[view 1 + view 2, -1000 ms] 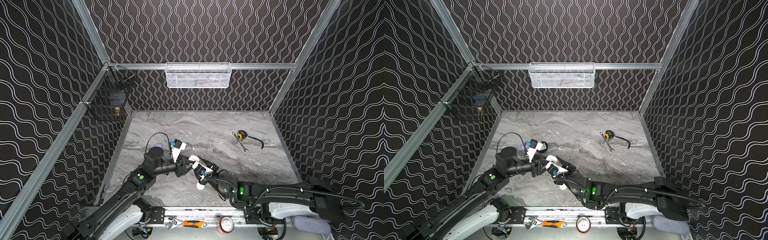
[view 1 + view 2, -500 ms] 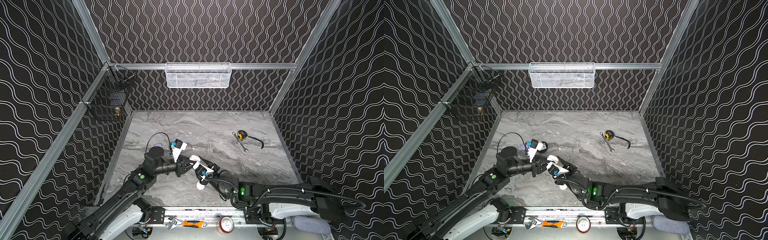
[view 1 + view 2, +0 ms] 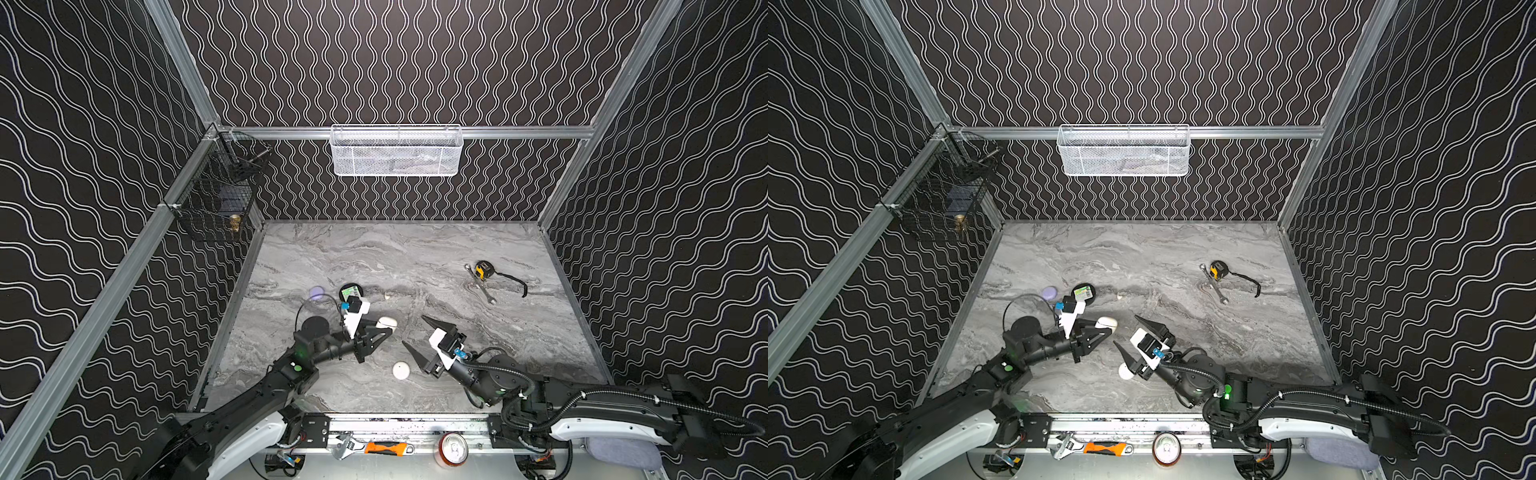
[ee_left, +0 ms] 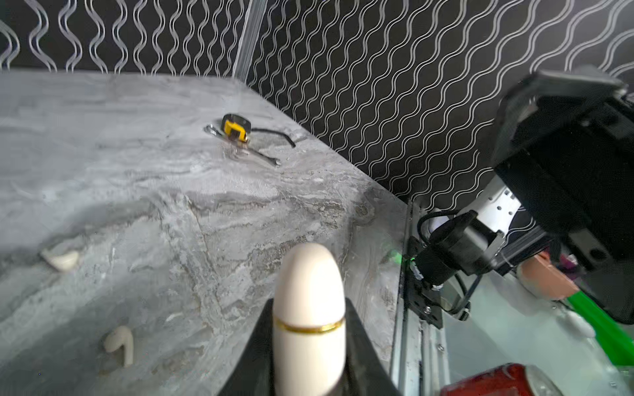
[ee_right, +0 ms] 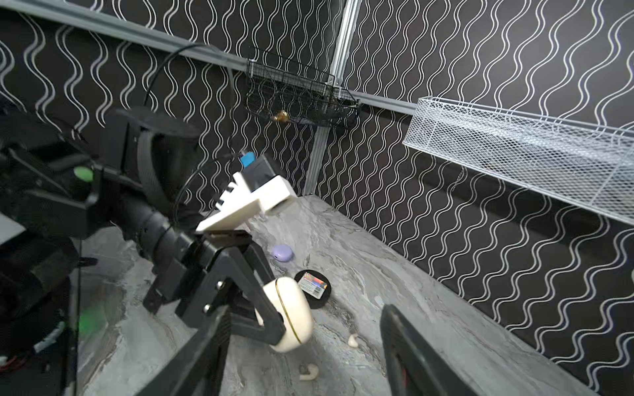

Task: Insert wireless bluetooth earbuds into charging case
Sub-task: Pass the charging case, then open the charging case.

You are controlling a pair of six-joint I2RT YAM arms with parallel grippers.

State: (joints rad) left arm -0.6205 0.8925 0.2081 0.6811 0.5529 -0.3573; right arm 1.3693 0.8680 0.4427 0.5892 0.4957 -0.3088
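On the bench [image 3: 415, 249] I've got the left claw [image 3: 385, 327] clamped hard on the cream case [image 4: 308, 301], which is held just off the surface as far as I can judge. The right claw [image 3: 413, 330] stands wide open with nothing in it, a little apart from the case. The gold seam runs unbroken round the case, so I take the lid to be shut, and opening it looks like the step in hand. To do it well I'd keep the left grip steady and below that seam so the lid can swing. Then I'd bring one right fingertip in slowly to the lid's edge, because the glossy shell may twist or slip if I push off-centre. The two cream earbuds [image 5: 352, 340] lie loose on the bench just beyond the held case, one nearer it than the other. The white case [image 3: 401, 370] sits by the right claw, and the lilac case [image 3: 317, 293] is further back. A second ago both claws were bunched together at the cream case. Since then the right has drawn back and spread wider, the left is still clamped on the case, and the white case hasn't moved
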